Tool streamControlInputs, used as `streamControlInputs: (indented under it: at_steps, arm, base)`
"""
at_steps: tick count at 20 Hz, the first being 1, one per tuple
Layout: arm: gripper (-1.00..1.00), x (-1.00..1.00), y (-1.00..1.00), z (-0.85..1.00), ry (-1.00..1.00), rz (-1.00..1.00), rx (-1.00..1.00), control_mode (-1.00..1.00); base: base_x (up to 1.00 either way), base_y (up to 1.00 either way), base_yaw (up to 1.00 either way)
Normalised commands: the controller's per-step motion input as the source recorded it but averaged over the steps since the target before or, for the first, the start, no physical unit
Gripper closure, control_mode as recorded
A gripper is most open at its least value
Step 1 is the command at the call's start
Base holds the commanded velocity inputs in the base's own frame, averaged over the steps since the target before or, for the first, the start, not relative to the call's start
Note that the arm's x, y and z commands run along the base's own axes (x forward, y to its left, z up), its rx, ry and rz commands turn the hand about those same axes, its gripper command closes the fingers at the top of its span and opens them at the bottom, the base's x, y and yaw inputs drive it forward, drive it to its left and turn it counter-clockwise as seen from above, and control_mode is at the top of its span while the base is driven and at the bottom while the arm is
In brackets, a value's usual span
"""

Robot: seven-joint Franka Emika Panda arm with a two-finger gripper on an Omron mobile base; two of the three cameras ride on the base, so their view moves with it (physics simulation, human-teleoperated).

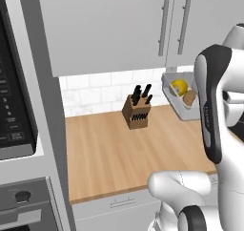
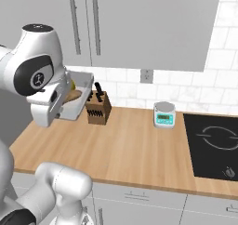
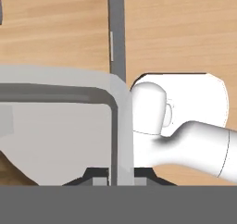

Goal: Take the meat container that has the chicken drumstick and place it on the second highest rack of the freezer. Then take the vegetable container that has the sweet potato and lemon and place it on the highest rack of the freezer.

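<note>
Clamped on the wall of the vegetable container [image 3: 119, 126], the claw [image 3: 119, 176] lifts it above the countertop [image 1: 119, 153], the arm hiding part of the lemon [image 1: 179, 86] and sweet potato [image 1: 190, 97].

You are facing a light wood surface [image 1: 128, 153] that runs along a wall of white tiles [image 1: 95, 94]. Above it hang pale grey wall cupboards [image 1: 105, 25] with long vertical bar handles [image 1: 164, 24]. A brown knife block [image 1: 136, 111] with dark handles stands near the back edge of the surface, close to the tiles. In the right base view, a small digital kitchen scale [image 2: 164, 114] sits further along the back edge, below a wall outlet [image 2: 146, 75], and a black induction hob [image 2: 211, 145] is set into the right end. Grey drawer fronts [image 2: 135, 195] run beneath the front edge. At the left, you see a dark built-in oven panel [image 1: 14, 115] in a grey tall unit.
</note>
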Motion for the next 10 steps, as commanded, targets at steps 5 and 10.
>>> streamControlInputs:
  at_steps: [5,10]
  arm:
    - [1.0,0.0,0.17,0.0,0.0,0.0,-0.03,-1.0]
    - [1.0,0.0,0.21,0.0,0.0,0.01,-0.06,-1.0]
  base:
    - [0.0,0.0,0.0]
    - [0.0,0.0,0.0]
